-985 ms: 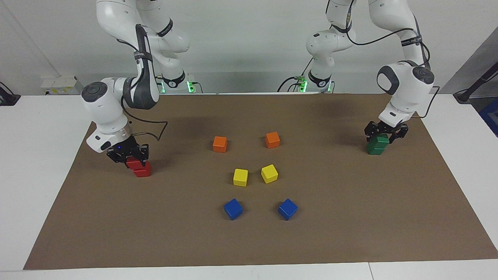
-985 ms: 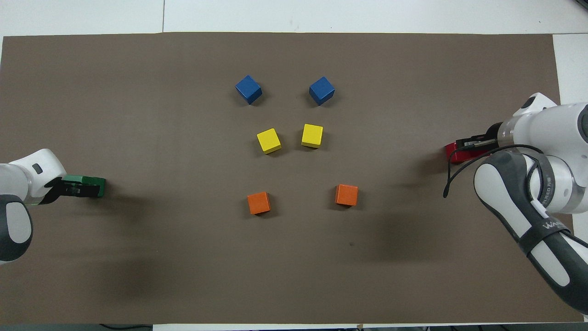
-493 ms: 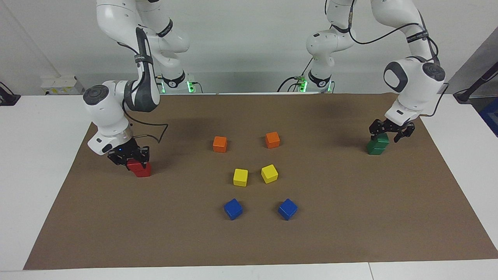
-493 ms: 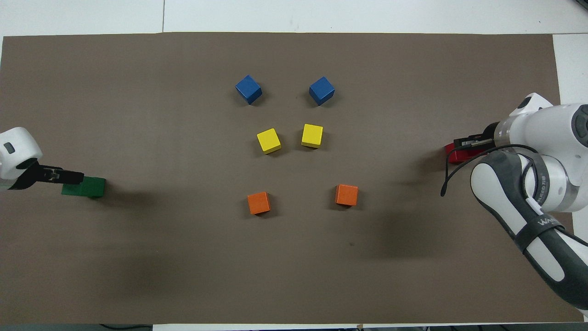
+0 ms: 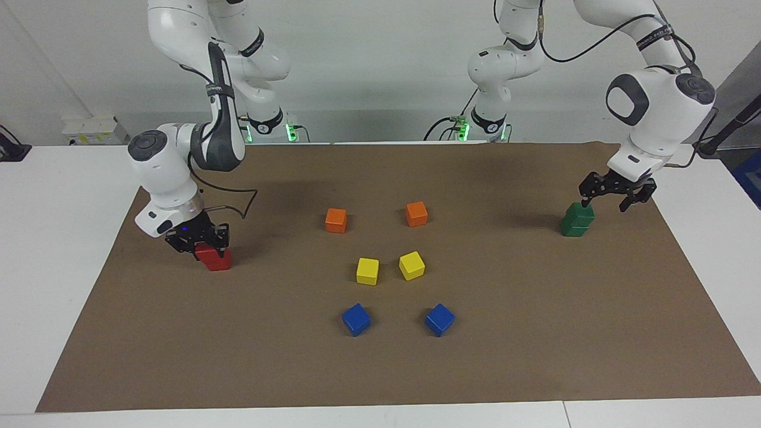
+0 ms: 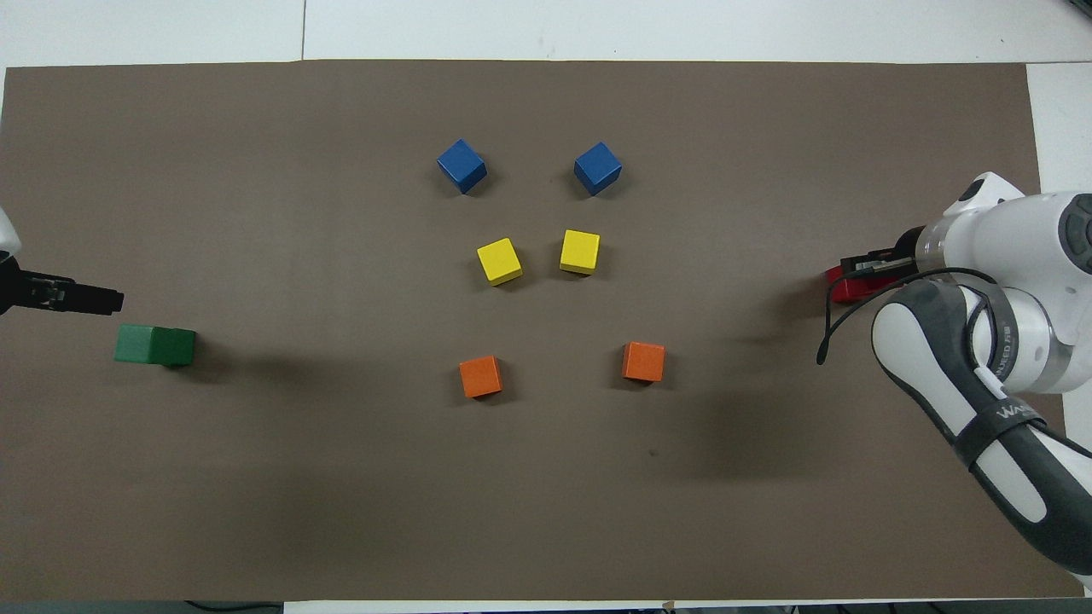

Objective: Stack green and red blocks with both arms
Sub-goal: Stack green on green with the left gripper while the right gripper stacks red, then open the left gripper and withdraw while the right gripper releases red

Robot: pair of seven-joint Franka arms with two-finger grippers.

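1. Brown mat (image 5: 380, 368) covers most of the table, and all the cubes sit on it.
2. Both my arms are out wide, each at its own end of the mat. Neither one is parked.
3. My right gripper (image 5: 196, 241) is down low at the right arm's end, clamped on the top red block (image 5: 205, 252). That one looks to be resting on the bottom red block (image 5: 220, 263), shifted a little off square, though I can't tell how well it's seated.
4. My left gripper (image 5: 606, 204) is spread wide and holding nothing. It's up in the air just above the green stack (image 5: 576, 220), a touch out toward the table edge and not touching it.
5. The bit that matters for the next move is that the red cube is directly under my right claw and already over its partner. I reckon all that's left is to let go and go straight up, since any sideways drag could knock the top one off. They're cubes, so there's no long axis to worry about.
6. Green looks finished: two cubes, one on the other, at the left arm's end.
7. Head count:
   - two green
   - two red
   - two orange cubes (image 5: 336, 220), nearest the robots in the middle
   - two yellow cubes (image 5: 367, 271) farther out
   - two blue cubes (image 5: 356, 319) farthest
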